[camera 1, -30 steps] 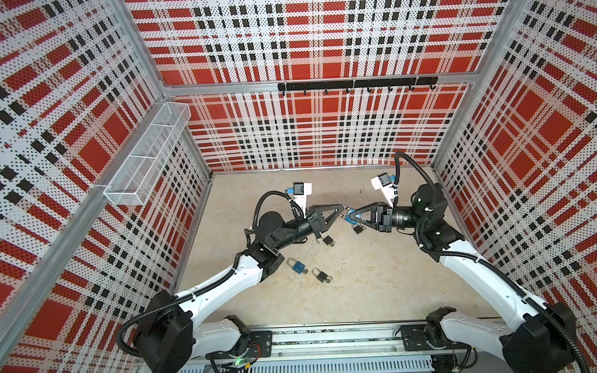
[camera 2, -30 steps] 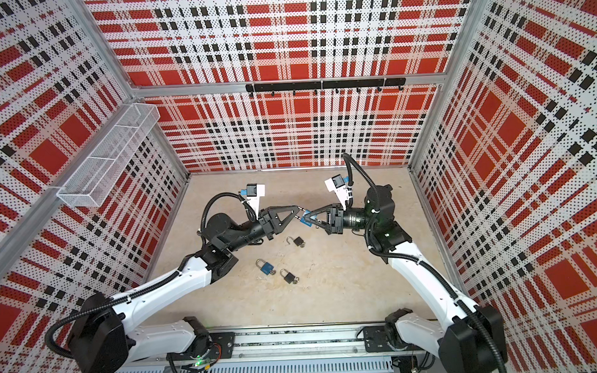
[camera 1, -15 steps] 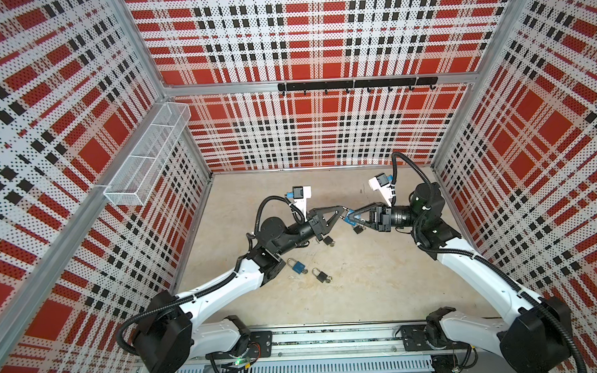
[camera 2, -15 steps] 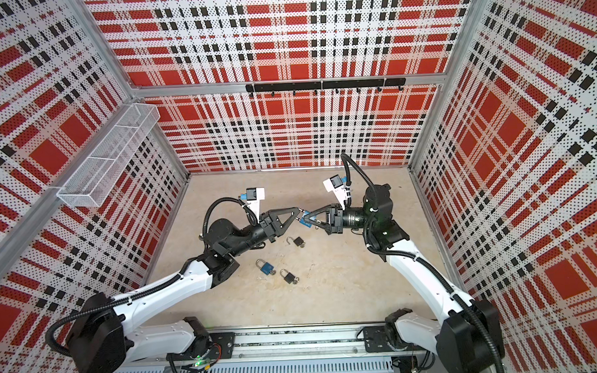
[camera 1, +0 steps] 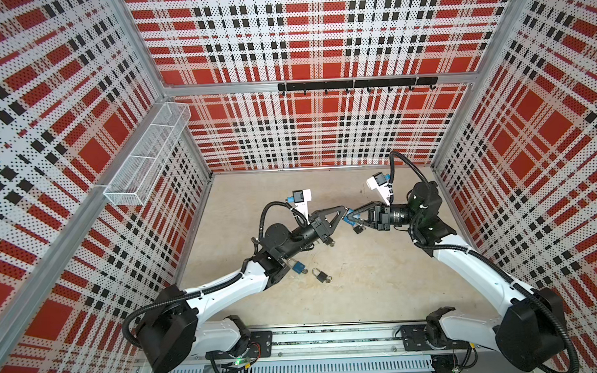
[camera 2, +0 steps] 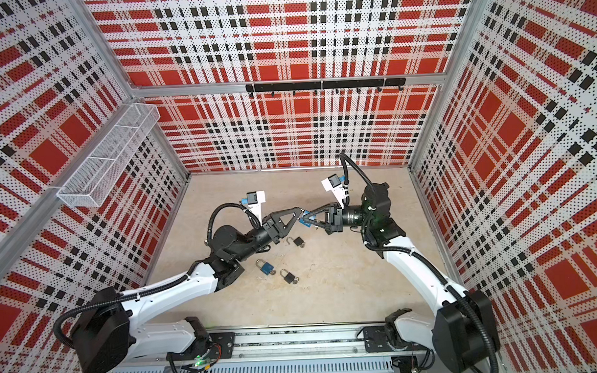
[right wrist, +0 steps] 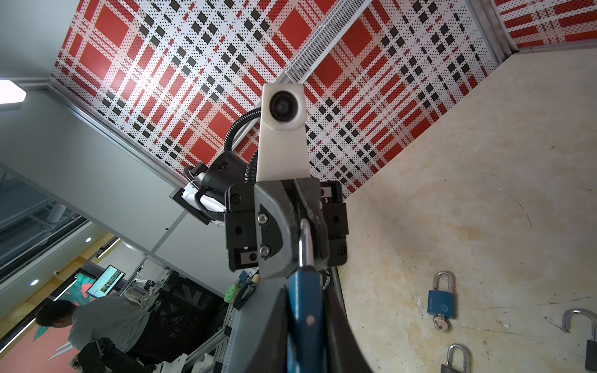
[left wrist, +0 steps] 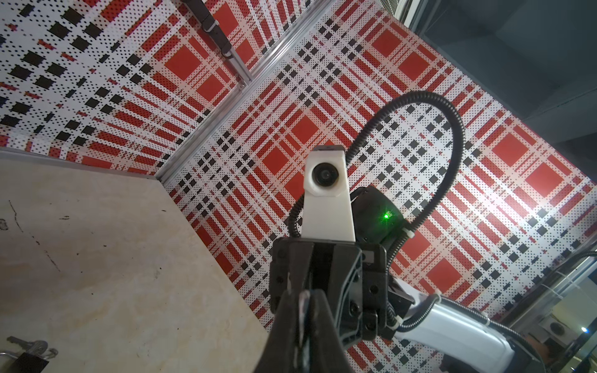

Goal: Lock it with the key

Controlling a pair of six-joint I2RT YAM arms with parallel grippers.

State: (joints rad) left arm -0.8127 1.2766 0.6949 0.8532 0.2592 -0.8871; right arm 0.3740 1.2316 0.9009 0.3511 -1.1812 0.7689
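The right claw (camera 2: 306, 217) is clamping the body of the blue padlock (right wrist: 305, 300) in the air above the middle of the desk (camera 1: 379, 276). It is presenting the silver shackle (right wrist: 305, 239) toward the left claw (camera 2: 299, 211), which is pinching tight on that shackle. This is judged a two-sided hold for pressing the lock home. No key is showing in the held lock. A spare blue padlock (right wrist: 441, 300), with a key (right wrist: 440, 323) in it, is lying on the desk near a shut black padlock (camera 2: 289, 275) and an open black padlock (camera 2: 297, 241). The wire basket (camera 1: 146, 158) on the left wall is showing nothing inside.
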